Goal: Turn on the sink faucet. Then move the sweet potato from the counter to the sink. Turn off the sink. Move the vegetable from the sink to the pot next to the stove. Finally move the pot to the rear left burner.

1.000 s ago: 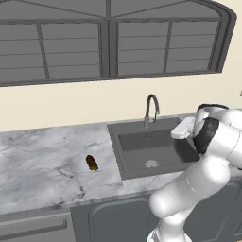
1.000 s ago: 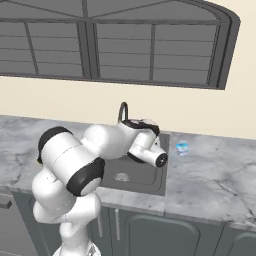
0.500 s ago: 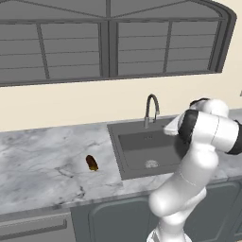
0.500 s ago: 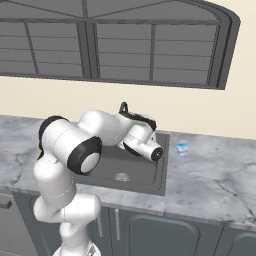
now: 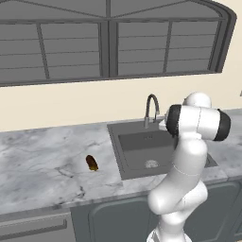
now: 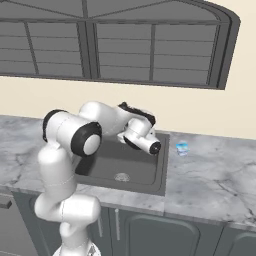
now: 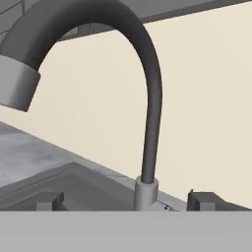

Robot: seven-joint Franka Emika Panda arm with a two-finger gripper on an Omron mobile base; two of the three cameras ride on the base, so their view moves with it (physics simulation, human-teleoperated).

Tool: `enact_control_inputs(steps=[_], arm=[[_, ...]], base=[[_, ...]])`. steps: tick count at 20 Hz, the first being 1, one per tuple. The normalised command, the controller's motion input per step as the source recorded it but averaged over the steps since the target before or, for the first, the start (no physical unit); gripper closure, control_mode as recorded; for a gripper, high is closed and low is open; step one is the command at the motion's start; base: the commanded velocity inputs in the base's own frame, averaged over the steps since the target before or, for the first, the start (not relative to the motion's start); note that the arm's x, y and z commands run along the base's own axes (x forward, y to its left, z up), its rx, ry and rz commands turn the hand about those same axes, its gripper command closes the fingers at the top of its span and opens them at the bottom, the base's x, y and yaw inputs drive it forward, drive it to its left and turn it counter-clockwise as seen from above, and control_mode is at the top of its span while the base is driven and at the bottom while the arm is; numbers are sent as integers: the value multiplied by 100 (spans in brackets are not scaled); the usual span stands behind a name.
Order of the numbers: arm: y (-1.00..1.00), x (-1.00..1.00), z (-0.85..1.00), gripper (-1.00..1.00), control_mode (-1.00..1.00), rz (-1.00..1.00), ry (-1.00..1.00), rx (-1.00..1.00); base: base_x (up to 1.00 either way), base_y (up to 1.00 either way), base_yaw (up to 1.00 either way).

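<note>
Arm at sink, claw spread wide and empty before the faucet.

Item 1, arm: elbow raised over the sink (image 5: 127,156), forearm folded back toward the wall, hand level with the faucet (image 7: 147,98). Item 2, gripper (image 7: 128,201): fingertips (image 7: 49,201) stand far apart, either side of the faucet's base, touching nothing. Item 3, counter (image 5: 38,165): broad bare marble left of the basin; front edge runs above grey cabinets. Item 4, sweet potato (image 5: 91,163): lies on the counter, left of the sink, well apart from the arm. Item 5, small blue object (image 6: 182,148): right of the sink, too small to identify. No legible writing.
</note>
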Motion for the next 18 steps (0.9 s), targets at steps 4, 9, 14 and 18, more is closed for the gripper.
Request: enact_control_inputs(steps=[4, 9, 14, 18], arm=[[0, 32, -13, -100, -100, 0, -1, 0], [0, 39, -19, -100, -100, 2, 0, 0], [-4, 39, -11, -100, -100, 3, 0, 0], [-15, 34, -15, -100, -100, 4, 0, 2]], base=[[0, 0, 0], [0, 0, 0], [0, 0, 0], [0, 0, 0]])
